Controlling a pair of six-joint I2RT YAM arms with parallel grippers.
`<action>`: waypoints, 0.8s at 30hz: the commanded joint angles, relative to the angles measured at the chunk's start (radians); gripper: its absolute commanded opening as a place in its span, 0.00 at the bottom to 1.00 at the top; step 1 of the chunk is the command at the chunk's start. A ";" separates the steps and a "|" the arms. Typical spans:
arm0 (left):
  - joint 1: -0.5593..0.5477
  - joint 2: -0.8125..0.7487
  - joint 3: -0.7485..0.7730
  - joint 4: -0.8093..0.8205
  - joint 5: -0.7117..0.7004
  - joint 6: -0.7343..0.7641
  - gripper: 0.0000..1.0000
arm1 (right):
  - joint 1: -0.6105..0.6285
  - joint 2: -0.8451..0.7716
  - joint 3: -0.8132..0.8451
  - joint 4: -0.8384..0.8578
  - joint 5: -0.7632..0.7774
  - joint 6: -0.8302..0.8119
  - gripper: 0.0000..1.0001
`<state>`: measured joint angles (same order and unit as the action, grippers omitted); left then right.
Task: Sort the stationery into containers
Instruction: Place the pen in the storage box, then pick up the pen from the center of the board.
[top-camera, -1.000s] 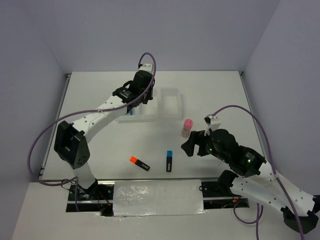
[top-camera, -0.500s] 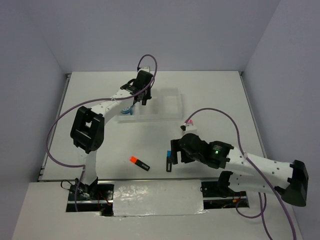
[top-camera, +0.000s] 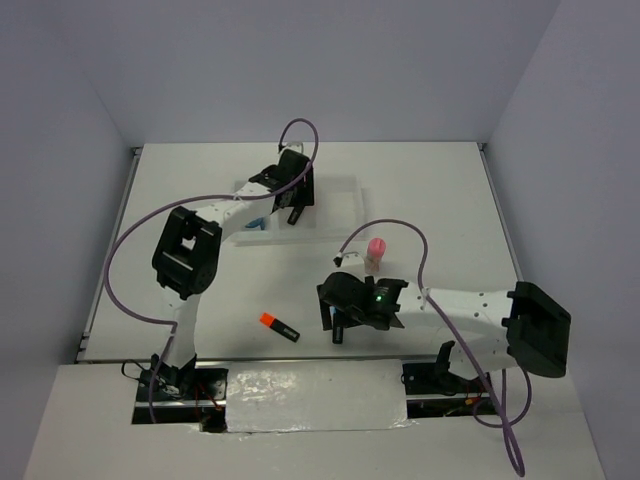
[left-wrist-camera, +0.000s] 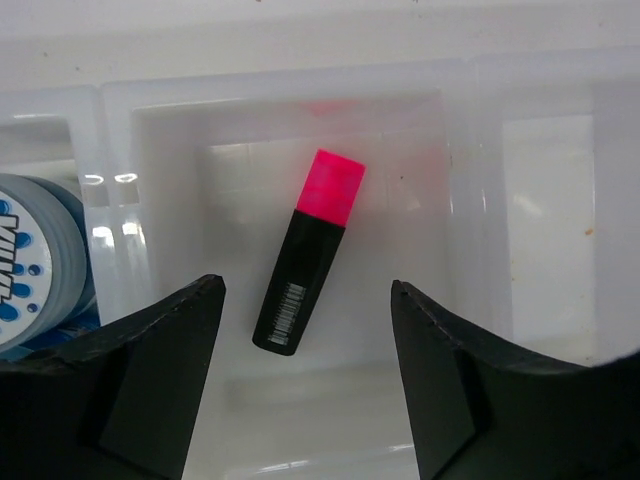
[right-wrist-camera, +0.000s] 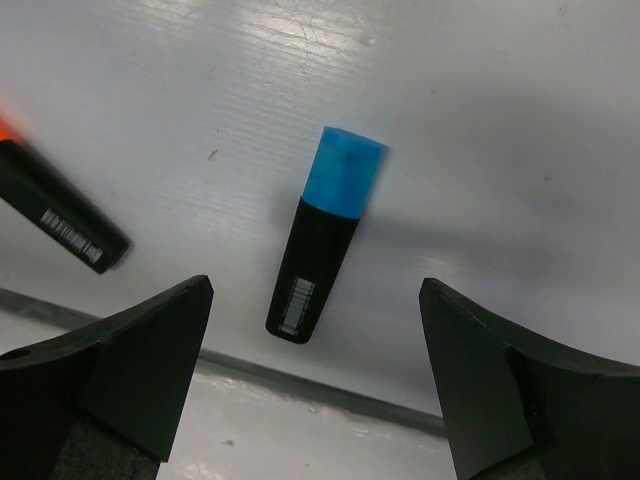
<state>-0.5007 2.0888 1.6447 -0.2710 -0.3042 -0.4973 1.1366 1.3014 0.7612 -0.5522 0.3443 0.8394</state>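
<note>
A pink-capped black marker (left-wrist-camera: 305, 265) lies loose on the floor of the middle compartment of the white tray (top-camera: 342, 186). My left gripper (left-wrist-camera: 306, 290) hangs open just above it, one finger on each side, not touching. A blue-and-white disc (left-wrist-camera: 30, 265) sits in the left compartment (top-camera: 257, 222). On the table a blue-capped marker (right-wrist-camera: 325, 235) lies under my open right gripper (right-wrist-camera: 315, 288), which holds nothing. An orange-capped marker (top-camera: 280, 326) lies to its left. The tan pink-capped cylinder (top-camera: 375, 252) stands upright behind the right gripper (top-camera: 337, 318).
The tray's right compartment (left-wrist-camera: 550, 220) holds nothing. The table's front edge (right-wrist-camera: 350, 395) runs just near of the blue-capped marker. Purple cables loop above both arms.
My left gripper has opened and let the pink-capped marker drop into the middle compartment. My right arm has swung left, from beside the cylinder to over the blue-capped marker.
</note>
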 joint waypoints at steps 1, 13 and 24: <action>0.007 -0.064 -0.037 0.036 0.017 -0.024 0.81 | 0.005 0.048 0.044 0.069 0.041 0.027 0.92; 0.005 -0.475 -0.147 -0.103 -0.021 -0.063 0.99 | -0.003 0.274 0.035 0.170 0.027 0.064 0.60; 0.008 -0.840 -0.304 -0.203 -0.024 -0.053 0.99 | 0.023 0.259 0.085 0.115 0.067 0.076 0.00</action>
<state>-0.4988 1.3338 1.4132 -0.4255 -0.3138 -0.5529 1.1389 1.5543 0.7994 -0.4149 0.3981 0.8932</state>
